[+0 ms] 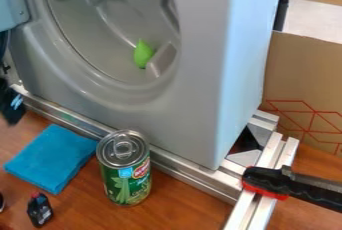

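Note:
At the left edge, partly cut off by the frame, the black gripper [12, 105] is beside the front of a grey washer-like machine [200, 99]. Above and left of the blue folded cloth [52, 156], it has no visible contact with it. A green object [143, 54] lies low inside the machine's round drum [100, 29]. An upright green can [125, 171] with a silver pull-tab lid stands right of the cloth. A small black bottle [40, 210] with a reddish top is below the cloth.
A metal rail [190, 174] runs along the machine's base and meets another rail at the right. A black and red clamp [284, 183] crosses that corner. Cardboard [307, 79] stands behind at the right. The machine's open door [8, 4] is at the upper left.

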Available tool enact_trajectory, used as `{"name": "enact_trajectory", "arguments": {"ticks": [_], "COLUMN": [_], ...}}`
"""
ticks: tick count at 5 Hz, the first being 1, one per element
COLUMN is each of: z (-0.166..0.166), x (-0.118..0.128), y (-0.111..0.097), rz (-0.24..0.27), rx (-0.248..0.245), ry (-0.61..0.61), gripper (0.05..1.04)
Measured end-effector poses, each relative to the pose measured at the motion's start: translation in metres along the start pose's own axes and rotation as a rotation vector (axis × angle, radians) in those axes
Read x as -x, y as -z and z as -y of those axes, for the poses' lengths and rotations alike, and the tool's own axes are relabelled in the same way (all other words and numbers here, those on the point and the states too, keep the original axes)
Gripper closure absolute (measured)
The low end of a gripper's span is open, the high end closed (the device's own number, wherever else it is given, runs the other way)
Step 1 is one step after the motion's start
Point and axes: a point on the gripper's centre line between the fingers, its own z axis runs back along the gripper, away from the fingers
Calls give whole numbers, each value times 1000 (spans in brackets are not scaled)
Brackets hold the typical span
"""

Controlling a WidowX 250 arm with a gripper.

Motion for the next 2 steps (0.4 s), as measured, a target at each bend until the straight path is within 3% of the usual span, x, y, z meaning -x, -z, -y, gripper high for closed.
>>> {"name": "enact_trajectory", "arguments": {"ticks": [1,2], "z": [13,21], "x": [-15,-22], "y": [1,0], "rz": [-127,-213], "rx": [16,41], "ry": [114,112], "gripper": [81,82]}}
